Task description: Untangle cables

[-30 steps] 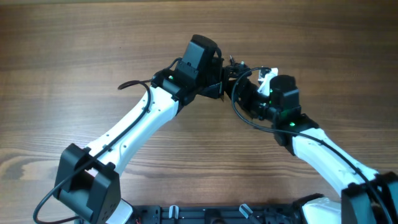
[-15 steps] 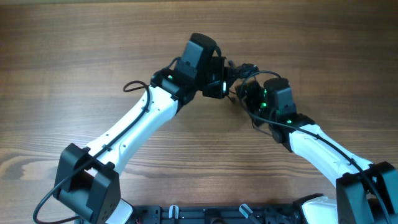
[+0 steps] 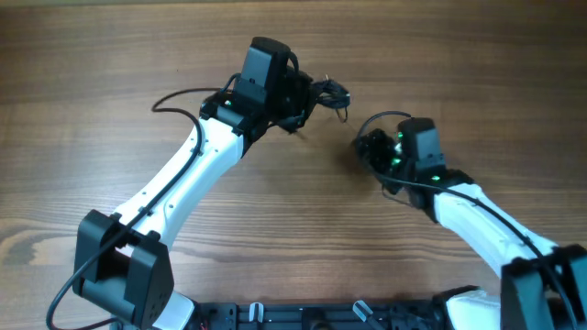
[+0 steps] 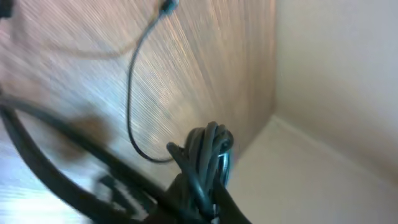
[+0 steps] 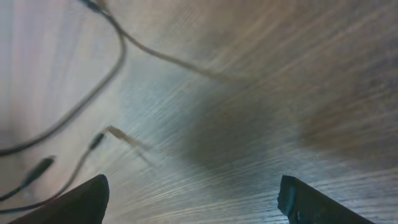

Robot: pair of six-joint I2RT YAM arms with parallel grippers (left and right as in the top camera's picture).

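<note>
My left gripper (image 3: 310,92) is shut on a small knotted bundle of thin black cables (image 3: 330,90) and holds it over the far middle of the table. In the left wrist view the bundle (image 4: 208,152) sticks up between the fingers (image 4: 208,202), and a loose cord (image 4: 132,93) trails from it across the wood. My right gripper (image 3: 367,147) is open and empty, to the right of the bundle and apart from it. A thin cord loop (image 3: 378,116) lies just beyond it. The right wrist view shows the open fingers (image 5: 196,205) low over the wood, with loose cords (image 5: 115,62) and a plug end (image 5: 96,141) at the left.
The wooden table (image 3: 110,55) stretches wide on all sides. A thicker black arm wire (image 3: 179,93) loops out left of the left wrist. The black arm bases (image 3: 303,316) sit at the near edge. A pale wall (image 4: 336,74) fills the right of the left wrist view.
The two grippers were close together at the bundle. The left gripper has moved left with the bundle in it. The right gripper has come away and down, open.
</note>
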